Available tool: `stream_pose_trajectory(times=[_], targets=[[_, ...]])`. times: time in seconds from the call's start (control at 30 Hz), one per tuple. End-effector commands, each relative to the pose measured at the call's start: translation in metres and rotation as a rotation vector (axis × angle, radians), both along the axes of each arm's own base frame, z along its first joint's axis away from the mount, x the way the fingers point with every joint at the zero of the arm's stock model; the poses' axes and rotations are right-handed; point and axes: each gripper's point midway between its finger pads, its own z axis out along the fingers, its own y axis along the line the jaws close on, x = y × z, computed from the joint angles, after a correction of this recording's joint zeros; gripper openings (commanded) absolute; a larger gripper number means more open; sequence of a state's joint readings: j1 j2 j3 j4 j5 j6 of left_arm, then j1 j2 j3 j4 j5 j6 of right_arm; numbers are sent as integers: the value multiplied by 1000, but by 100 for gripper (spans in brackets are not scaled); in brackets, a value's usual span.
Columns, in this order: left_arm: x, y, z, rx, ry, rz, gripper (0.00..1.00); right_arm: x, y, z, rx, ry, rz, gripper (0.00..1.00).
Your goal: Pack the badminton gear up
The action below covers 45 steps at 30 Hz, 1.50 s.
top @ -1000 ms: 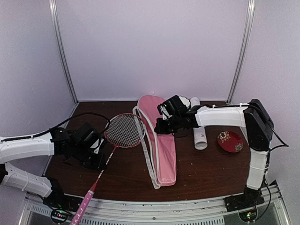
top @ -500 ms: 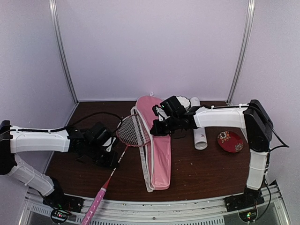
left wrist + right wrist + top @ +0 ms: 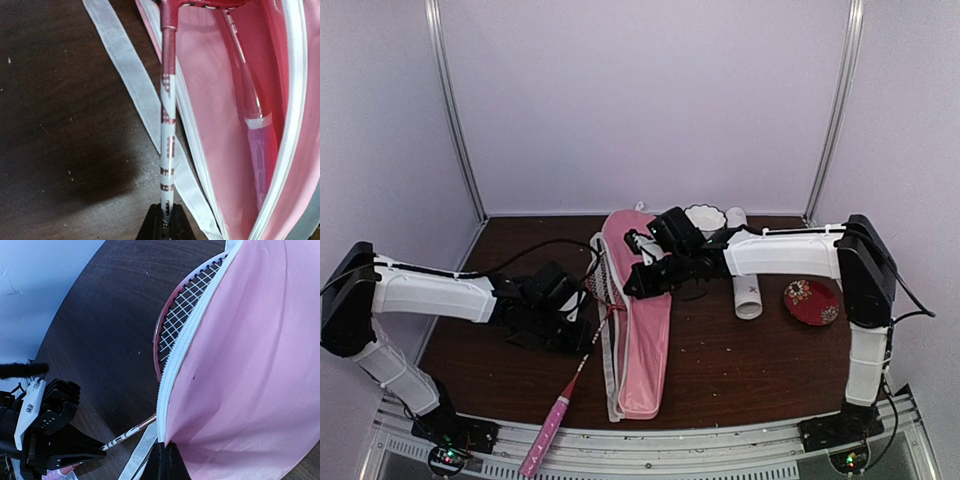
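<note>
Two rackets. One racket point(image 3: 550, 436) has its pink handle over the near edge of the table point(image 3: 740, 370), lower middle of the top view; the left gripper point(image 3: 163, 224) is clamped on its shaft. The right gripper point(image 3: 162, 460) pinches the open edge of the one pink cover point(image 3: 645, 335), at centre. A second ago the racket head lay bare; now it is partly inside. Only the left wrist view shows the second racket point(image 3: 261, 150) in the cover. Behind: one white tube point(image 3: 746, 288), one red dish point(image 3: 810, 301), one white bowl point(image 3: 705, 216).
</note>
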<state>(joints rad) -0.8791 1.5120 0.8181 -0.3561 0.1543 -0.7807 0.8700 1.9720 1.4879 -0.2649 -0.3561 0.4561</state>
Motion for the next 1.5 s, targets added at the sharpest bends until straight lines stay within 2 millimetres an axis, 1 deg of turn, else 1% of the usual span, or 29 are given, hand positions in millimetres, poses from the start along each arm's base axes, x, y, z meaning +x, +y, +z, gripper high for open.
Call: stream_pose_trajectory(times=[0.0,0.2,0.3,0.37,0.43,0.57,0.7,0.77,0.9,0.97,1.0,1.07,1.13,1.2,1.3,1.33,1.4,1.43,1.47], targets=[[29,-38,36,-133,-104,2,0,-15,20,11,40,-15,89,0],[55,-55,41,-148,-134,58,0,-40,26,3,31,0,159,0],[72,-57,44,-179,-150,107,0,-49,21,0,23,6,180,0],[85,-54,45,-195,-163,142,0,-55,18,-1,29,6,197,0],[97,-48,47,-198,-179,187,0,-58,12,-5,6,-3,200,0],[115,-27,48,-193,-193,292,0,-65,5,-14,-26,3,226,0],[121,-1,44,-187,-200,414,0,-60,-4,-15,-54,-9,218,0],[123,4,43,-203,-207,452,0,-56,-6,-14,-52,-12,208,0],[134,-7,40,-247,-214,468,0,-47,2,-8,-37,-18,200,0],[142,-16,39,-278,-225,466,0,-43,7,-8,-38,-19,199,0],[144,-18,34,-279,-222,465,0,-40,7,-9,-45,-21,189,0],[148,-22,27,-274,-220,458,0,-32,2,-13,-68,-19,160,0],[151,-23,21,-269,-225,463,0,-23,-8,-18,-102,-16,108,0],[155,-25,13,-271,-227,458,0,-16,-19,-20,-121,-25,60,8],[165,-32,7,-302,-217,416,0,-12,-31,-15,-126,-43,21,19],[169,-33,6,-304,-217,391,2,-12,-34,-11,-123,-47,16,22],[173,-35,6,-304,-210,349,12,-15,-40,-6,-128,-55,10,26],[172,-36,8,-301,-212,322,17,-17,-44,-2,-130,-58,7,27],[170,-36,10,-293,-216,295,23,-19,-47,-3,-139,-55,8,28]])
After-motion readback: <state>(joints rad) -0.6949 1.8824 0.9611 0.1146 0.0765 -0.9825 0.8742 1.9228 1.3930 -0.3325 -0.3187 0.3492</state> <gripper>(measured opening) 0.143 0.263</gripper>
